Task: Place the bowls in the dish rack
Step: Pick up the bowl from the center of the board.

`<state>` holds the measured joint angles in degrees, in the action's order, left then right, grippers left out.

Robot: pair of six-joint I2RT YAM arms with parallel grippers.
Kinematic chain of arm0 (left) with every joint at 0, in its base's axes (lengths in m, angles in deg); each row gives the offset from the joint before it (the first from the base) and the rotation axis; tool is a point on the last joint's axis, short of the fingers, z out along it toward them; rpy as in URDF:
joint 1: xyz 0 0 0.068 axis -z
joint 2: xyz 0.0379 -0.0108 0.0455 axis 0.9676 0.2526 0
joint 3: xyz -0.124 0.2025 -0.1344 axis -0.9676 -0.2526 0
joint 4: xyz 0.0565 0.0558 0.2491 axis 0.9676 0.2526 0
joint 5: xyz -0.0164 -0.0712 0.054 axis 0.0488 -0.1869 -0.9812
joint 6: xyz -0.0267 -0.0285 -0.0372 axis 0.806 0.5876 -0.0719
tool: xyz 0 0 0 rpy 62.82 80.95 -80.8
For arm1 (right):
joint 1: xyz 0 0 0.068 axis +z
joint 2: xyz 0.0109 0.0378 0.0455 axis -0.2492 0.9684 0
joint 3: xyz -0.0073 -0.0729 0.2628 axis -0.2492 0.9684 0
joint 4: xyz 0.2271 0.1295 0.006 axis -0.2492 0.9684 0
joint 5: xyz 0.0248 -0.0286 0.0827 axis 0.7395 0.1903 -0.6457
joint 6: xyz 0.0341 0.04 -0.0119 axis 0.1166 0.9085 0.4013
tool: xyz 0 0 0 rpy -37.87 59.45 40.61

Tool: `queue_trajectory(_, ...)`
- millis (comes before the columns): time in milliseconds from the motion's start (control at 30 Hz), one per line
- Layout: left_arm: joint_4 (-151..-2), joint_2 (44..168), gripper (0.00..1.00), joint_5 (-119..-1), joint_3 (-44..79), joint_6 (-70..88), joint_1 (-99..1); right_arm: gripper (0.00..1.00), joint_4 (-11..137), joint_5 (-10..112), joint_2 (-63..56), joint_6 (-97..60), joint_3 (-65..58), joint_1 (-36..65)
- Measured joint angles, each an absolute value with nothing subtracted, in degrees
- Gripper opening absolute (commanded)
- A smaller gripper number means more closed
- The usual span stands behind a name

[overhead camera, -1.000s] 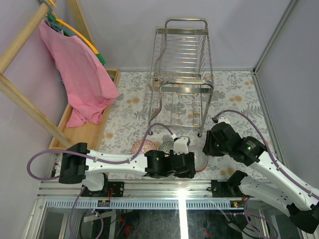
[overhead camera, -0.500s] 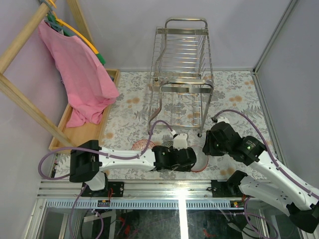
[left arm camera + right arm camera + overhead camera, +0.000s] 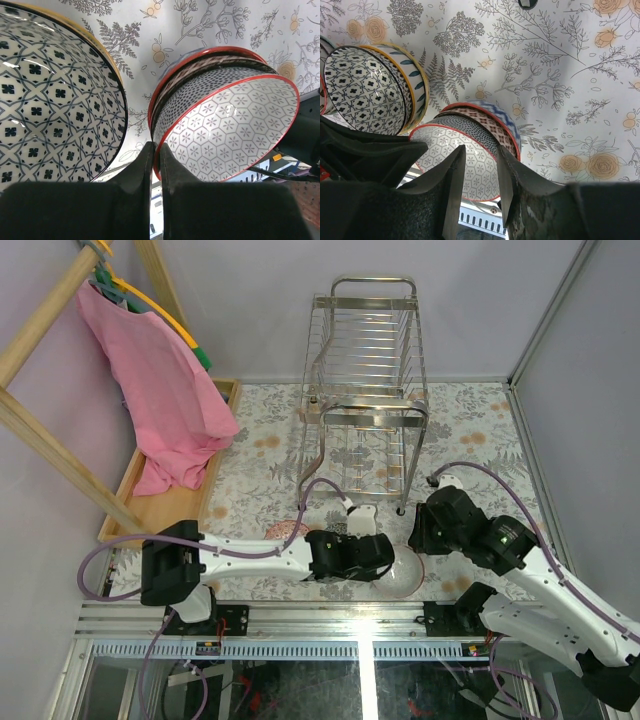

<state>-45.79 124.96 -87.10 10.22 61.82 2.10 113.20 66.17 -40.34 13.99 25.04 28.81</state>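
A flower-printed table [image 3: 480, 430] between pale lilac walls is shown from above. The chrome dish rack [image 3: 365, 350] stands at upper centre, and no bowl is seen in it. The bowls are gathered at lower centre of the overhead view, near the rack's front legs.

In the left wrist view the left gripper [image 3: 155, 150] is closed tight at the lower-left rim of a red-rimmed bowl [image 3: 230, 125], the front one of a nested stack. Whether the rim is actually pinched cannot be made out. A blue-patterned bowl [image 3: 50, 100] lies just beside it at left.

The right gripper [image 3: 479, 165] is held part-way apart over the same stack. Whether its jaws bear on a bowl cannot be told.

The step in hand is judged to be the first pickup, with loading not yet begun. Next, one bowl would need to be drawn free of its nest, carried toward the top of the frame and stood on edge between the rack's wires.

Both arms are crowded over the one stack, so a clash or a dragged neighbour is to be feared. At left, a wooden tray [image 3: 170, 505] and a pink cloth [image 3: 160, 390] hung on a wooden frame [image 3: 40, 330] are well clear of the path.
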Motion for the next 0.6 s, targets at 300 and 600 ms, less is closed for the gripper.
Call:
queue_trajectory(300, -43.7, 118.5, 0.00, -90.4, 10.2, 61.9, 2.2, 0.45, 113.7, 66.1, -41.3, 13.6, 24.1, 28.8)
queue_trajectory(600, -39.4, 114.6, 0.00, -94.5, 12.0, 61.3, 2.3, 0.47, 113.8, 64.7, -46.2, 13.8, 22.4, 28.8)
